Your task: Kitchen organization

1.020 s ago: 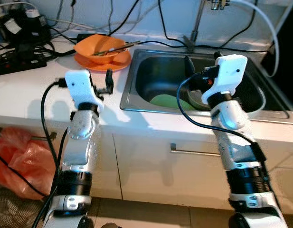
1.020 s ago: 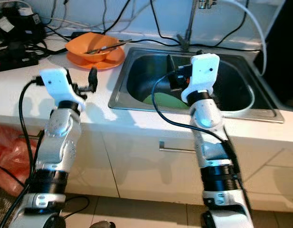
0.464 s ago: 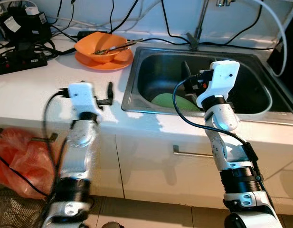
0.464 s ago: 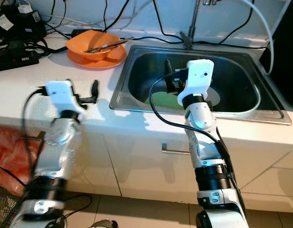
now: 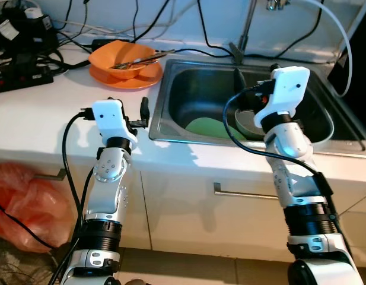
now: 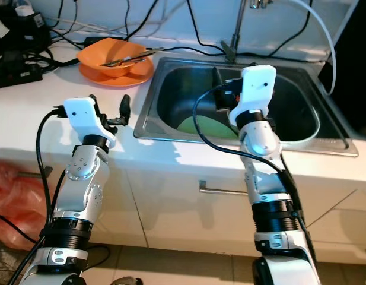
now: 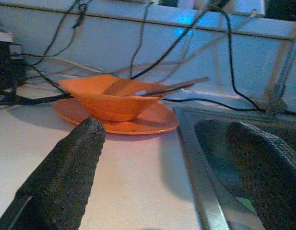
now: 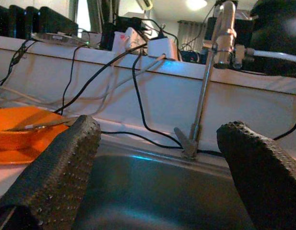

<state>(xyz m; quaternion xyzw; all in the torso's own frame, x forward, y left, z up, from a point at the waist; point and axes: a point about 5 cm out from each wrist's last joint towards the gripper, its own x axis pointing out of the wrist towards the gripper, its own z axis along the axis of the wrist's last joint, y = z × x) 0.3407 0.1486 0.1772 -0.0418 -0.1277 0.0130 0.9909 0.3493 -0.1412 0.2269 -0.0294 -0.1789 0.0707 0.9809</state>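
Above the white counter (image 5: 46, 113), just beside the steel sink (image 5: 171, 122), the left gripper (image 7: 171, 177) is being held with its fingers spread wide and empty, pointed toward one orange bowl (image 5: 118, 60) well beyond it. The bowl is resting on one orange plate (image 5: 146, 76), utensils (image 5: 144, 58) lying across it. Over the sink the right gripper (image 8: 162, 177) is being held parted, empty, above one green plate (image 5: 205, 126)

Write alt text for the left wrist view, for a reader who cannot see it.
An orange bowl holding utensils sits on an orange plate on a white counter, seen between the open left hand's two black fingers. A steel sink lies beside the plate, with cables against the wall behind.
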